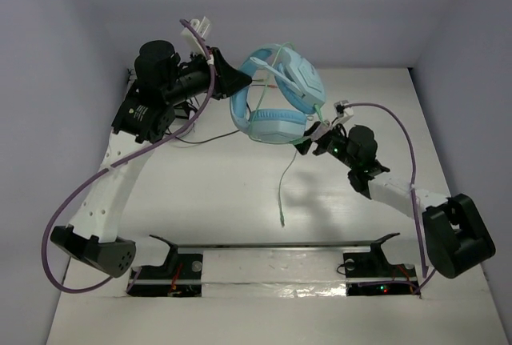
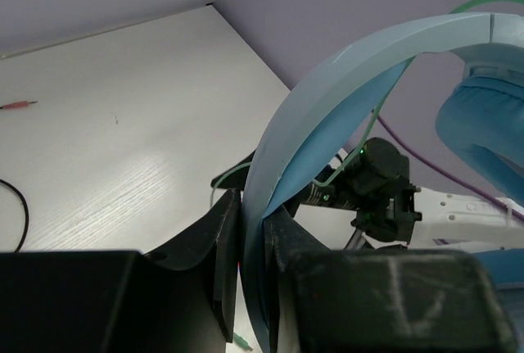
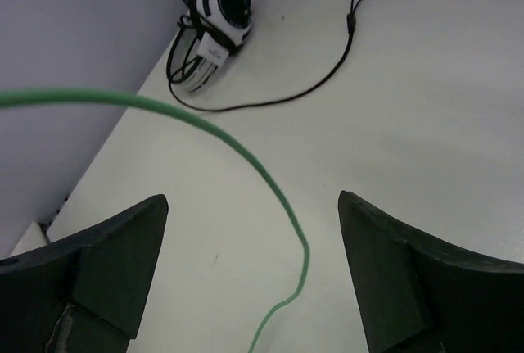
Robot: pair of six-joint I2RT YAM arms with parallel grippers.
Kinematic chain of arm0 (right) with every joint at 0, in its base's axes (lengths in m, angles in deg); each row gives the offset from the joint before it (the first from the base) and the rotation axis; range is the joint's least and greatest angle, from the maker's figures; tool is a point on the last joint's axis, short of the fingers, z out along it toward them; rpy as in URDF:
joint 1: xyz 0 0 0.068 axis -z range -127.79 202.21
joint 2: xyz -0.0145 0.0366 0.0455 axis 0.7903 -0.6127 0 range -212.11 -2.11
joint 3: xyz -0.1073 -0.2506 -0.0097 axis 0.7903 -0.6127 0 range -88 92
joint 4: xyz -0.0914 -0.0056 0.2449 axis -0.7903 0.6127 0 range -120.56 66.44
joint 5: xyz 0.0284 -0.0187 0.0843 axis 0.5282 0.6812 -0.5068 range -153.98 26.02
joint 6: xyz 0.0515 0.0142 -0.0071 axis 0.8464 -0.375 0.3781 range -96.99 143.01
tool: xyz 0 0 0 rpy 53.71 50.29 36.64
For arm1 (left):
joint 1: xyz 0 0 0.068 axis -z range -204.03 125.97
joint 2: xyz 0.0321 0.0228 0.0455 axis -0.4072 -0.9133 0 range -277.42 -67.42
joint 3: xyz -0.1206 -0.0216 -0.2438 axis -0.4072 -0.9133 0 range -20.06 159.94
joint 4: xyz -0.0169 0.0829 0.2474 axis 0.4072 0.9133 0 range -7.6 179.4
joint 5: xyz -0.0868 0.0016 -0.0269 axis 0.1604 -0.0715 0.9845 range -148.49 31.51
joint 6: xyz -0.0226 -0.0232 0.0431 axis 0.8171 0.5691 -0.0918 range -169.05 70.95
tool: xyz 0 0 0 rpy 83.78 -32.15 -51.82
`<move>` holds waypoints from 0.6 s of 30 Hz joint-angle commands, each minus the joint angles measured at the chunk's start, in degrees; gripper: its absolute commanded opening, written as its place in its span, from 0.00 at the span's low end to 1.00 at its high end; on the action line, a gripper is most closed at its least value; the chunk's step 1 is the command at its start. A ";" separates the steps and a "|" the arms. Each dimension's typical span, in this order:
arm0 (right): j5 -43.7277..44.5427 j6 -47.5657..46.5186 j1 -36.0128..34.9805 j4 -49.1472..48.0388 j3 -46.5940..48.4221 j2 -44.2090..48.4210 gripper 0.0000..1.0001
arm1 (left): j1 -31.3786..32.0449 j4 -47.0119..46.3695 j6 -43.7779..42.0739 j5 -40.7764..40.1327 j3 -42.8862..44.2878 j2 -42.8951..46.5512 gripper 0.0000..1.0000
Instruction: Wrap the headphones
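Headphones [image 1: 280,101], light blue: are hanging raised over the table [image 1: 200,201] at upper centre of the overhead frame, with the cable [image 1: 282,193] dangling below. Left gripper [image 2: 252,238] is clamping the headband [image 2: 344,70] tightly. Right gripper [image 3: 254,263] is starting to close from spread wide, gripping nothing.

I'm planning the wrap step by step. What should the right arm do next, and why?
Probably close the right gripper on the pale green cable: its jaws are just starting to close from wide open and the cable seems to hang loose between them, while the left gripper is shut on the headband of the headphones, holding them off the table.
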 commanded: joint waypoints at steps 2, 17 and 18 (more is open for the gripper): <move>-6.74 4.92 0.09 -12.57 -4.04 -1.88 0.88 | -0.39 -3.92 3.32 -0.99 4.53 0.32 0.00; -3.40 8.01 -4.66 -25.16 -2.83 -19.98 0.39 | -0.39 -6.20 5.69 -2.32 3.74 0.50 0.00; -2.88 8.01 -5.27 -25.24 -2.12 -20.95 0.28 | -0.39 -6.55 6.21 -2.32 3.39 0.41 0.00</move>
